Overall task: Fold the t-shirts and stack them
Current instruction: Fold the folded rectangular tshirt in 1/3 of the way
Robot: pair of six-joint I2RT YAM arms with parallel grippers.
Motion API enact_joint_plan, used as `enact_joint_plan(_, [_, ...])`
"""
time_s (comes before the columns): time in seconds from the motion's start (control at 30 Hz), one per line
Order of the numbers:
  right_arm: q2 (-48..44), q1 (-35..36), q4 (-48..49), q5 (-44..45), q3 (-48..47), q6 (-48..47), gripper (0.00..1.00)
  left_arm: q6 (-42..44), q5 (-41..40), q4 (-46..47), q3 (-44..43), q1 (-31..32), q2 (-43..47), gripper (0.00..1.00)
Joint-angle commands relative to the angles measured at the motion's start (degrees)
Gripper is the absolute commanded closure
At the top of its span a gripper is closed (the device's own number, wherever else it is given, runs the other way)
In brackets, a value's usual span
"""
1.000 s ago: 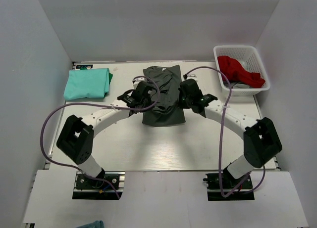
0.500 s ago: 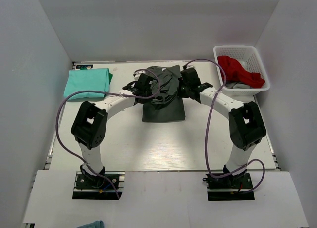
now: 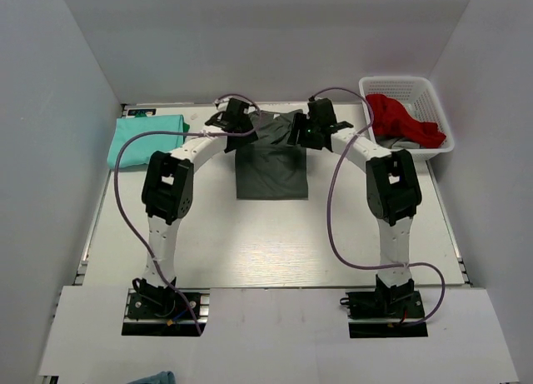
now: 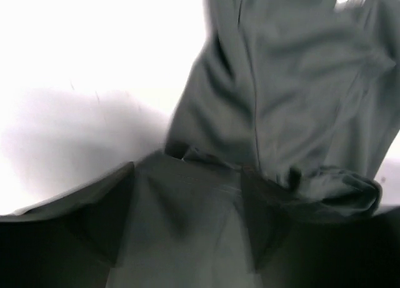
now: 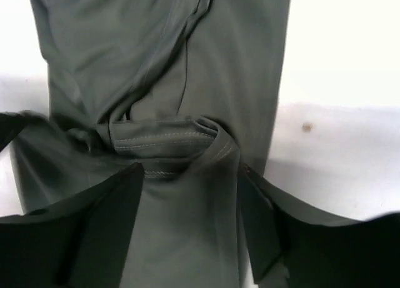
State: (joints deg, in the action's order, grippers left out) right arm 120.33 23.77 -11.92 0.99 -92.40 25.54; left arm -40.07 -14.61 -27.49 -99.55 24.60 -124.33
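Note:
The dark charcoal grey t-shirt (image 3: pixel 268 169) lies folded in a rough rectangle at the table's back middle, with a bunched far edge. Both arms reach over the folded-up hem. My left gripper (image 3: pixel 236 117) is at its left corner and my right gripper (image 3: pixel 302 131) at its right corner. In the left wrist view the left gripper (image 4: pixel 187 175) stands open with grey cloth (image 4: pixel 275 82) lying loose between its fingers. The right gripper (image 5: pixel 190 175) is open too, straddling a stitched hem fold (image 5: pixel 164 141). The mint-turquoise t-shirt (image 3: pixel 146 140) lies folded at the back left.
A white basket (image 3: pixel 405 89) at the back right holds a red garment (image 3: pixel 402 120). White walls close in the back and both sides. Purple cables loop off both arms over the table (image 3: pixel 250 242).
Both arms stretched toward the back, carrying grey cloth part way up the shirt. Both grippers were shut on it and have now opened. The shirt lies shorter and flatter.

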Motion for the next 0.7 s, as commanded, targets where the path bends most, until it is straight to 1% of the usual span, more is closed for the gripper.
enact_joint_plan(0.0, [-0.6, -2.1, 1.6, -5.7, -5.6, -0.1, 0.29, 2.9, 1.1, -3.1, -7.2, -1.8, 1.5, 0.18])
enact_joint_plan(0.03, [-2.5, -1.9, 1.9, -7.5, -3.7, -1.0, 0.22, 3.7, 1.1, -2.6, -6.5, -1.8, 2.4, 0.04])
enact_joint_plan(0.07, [-3.3, -1.8, 1.9, -8.3, -2.4, -1.3, 0.22, 4.5, 1.1, -2.6, -5.2, -1.8, 3.5, 0.00])
enact_joint_plan(0.1, [-4.3, -1.7, 3.4, -8.7, -1.0, -1.5, 0.17, 5.7, 2.2, -1.1, -3.5, -1.8, 4.7, 0.00])
enact_joint_plan(0.13, [-6.7, -1.4, 4.4, -11.5, 2.8, -1.5, 0.12, 6.9, 2.2, 0.1, -1.5, -1.8, 6.1, 0.00])
enact_joint_plan(0.17, [-7.8, -1.3, 6.2, -12.5, 6.6, -1.2, 0.10, 8.2, 3.0, 2.2, 2.5, -1.8, 9.1, 0.00])
enact_joint_plan(0.2, [-11.3, -1.2, 7.5, -14.4, 10.0, -0.8, 0.10, 9.0, 4.4, 3.2, 4.5, -1.8, 10.6, 0.00])
enact_joint_plan(0.23, [-12.3, -1.1, 8.3, -15.0, 11.5, -0.3, 0.10, 9.0, 4.9, 3.8, 6.4, -1.8, 11.9, 0.00])
enact_joint_plan(0.27, [-13.4, -0.7, 8.3, -14.9, 16.0, -0.1, 0.10, 9.0, 5.6, 3.8, 9.8, -1.8, 14.7, 0.00])
enact_joint_plan(0.3, [-16.5, -0.5, 8.6, -14.7, 17.5, -0.5, 0.10, 9.5, 5.6, 3.8, 11.6, -1.8, 16.2, 0.00])
enact_joint_plan(0.33, [-17.7, -0.3, 9.7, -14.3, 19.0, -0.6, 0.10, 10.0, 5.6, 4.7, 15.6, -1.8, 17.7, 0.00])
enact_joint_plan(0.4, [-20.2, -0.4, 11.0, -13.7, 23.3, -1.7, 0.10, 11.2, 4.8, 7.1, 19.5, -1.0, 20.3, 0.00])
enact_joint_plan(0.43, [-21.2, -0.4, 11.2, -13.7, 23.8, -2.2, 0.12, 11.2, 4.8, 8.0, 21.0, -1.0, 22.3, 0.00])
enact_joint_plan(0.47, [-21.1, -0.3, 11.3, -14.0, 23.4, -5.5, 0.14, 11.2, 4.8, 9.5, 23.0, -1.0, 22.3, 0.00])
enact_joint_plan(0.53, [-19.3, -0.4, 10.5, -14.4, 20.5, -7.6, 0.14, 11.2, 5.4, 10.1, 23.7, -1.7, 22.8, 0.02])
enact_joint_plan(0.57, [-18.6, -0.5, 10.1, -14.8, 19.6, -11.0, 0.14, 11.2, 4.8, 10.1, 23.7, -1.7, 21.9, 0.02])
enact_joint_plan(0.6, [-17.8, -0.6, 9.9, -14.6, 17.9, -11.9, 0.14, 11.2, 3.5, 10.8, 23.7, -1.7, 21.2, 0.03])
enact_joint_plan(0.63, [-15.2, -0.5, 9.5, -13.5, 15.7, -13.4, 0.14, 12.1, 2.8, 11.5, 22.9, -1.7, 20.4, 0.08])
enact_joint_plan(0.67, [-14.2, -0.7, 8.1, -12.7, 14.5, -15.2, 0.15, 12.6, 2.8, 12.1, 21.9, -1.7, 18.0, 0.09])
